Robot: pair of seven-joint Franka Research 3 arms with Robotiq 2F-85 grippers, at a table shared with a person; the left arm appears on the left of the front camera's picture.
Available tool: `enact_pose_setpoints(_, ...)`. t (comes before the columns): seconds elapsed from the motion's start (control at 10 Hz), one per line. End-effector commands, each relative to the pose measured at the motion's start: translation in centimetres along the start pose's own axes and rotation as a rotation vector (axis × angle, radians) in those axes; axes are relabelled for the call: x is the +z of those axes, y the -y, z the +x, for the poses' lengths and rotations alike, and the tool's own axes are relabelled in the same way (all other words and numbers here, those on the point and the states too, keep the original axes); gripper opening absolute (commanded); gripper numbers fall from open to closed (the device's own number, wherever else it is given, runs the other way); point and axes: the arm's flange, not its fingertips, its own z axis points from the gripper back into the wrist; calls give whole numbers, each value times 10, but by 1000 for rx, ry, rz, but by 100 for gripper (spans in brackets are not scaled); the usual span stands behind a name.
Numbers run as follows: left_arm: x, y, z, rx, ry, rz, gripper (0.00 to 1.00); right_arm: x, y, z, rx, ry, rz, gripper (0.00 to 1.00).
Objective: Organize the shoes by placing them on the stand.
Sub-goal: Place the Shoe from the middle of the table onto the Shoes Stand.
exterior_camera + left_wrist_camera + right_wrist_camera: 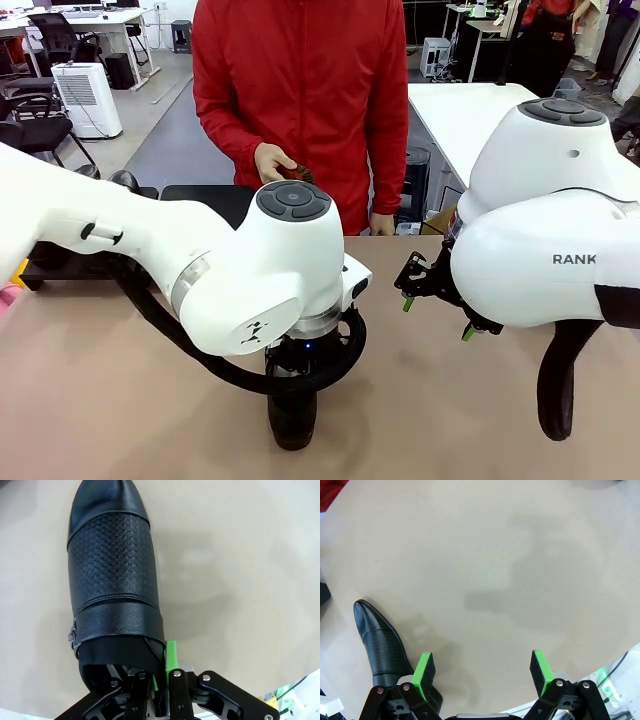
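Shoe (112, 565), glossy black with a textured vamp, looks to rest on the tan table (250, 580) right under the left gripper (157, 664). The jaws are pinched on the side wall at the shoe's opening, one finger inside and a green pad outside. That thin edge is likely the easiest place to grip for lifting. Right gripper (482, 672) hangs spread wide with nothing between. Stand (205, 192) sits well apart, on the far left side.
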Motion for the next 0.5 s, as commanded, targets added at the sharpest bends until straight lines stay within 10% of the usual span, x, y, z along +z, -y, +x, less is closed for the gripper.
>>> enact_pose_setpoints(0.0,-6,3,2,13,4,29,0,1,-2,3,16,-11,16,100)
enact_pose_setpoints(0.4,4,-3,-4,20,-3,2,0,1,-2,3,16,-11,16,100)
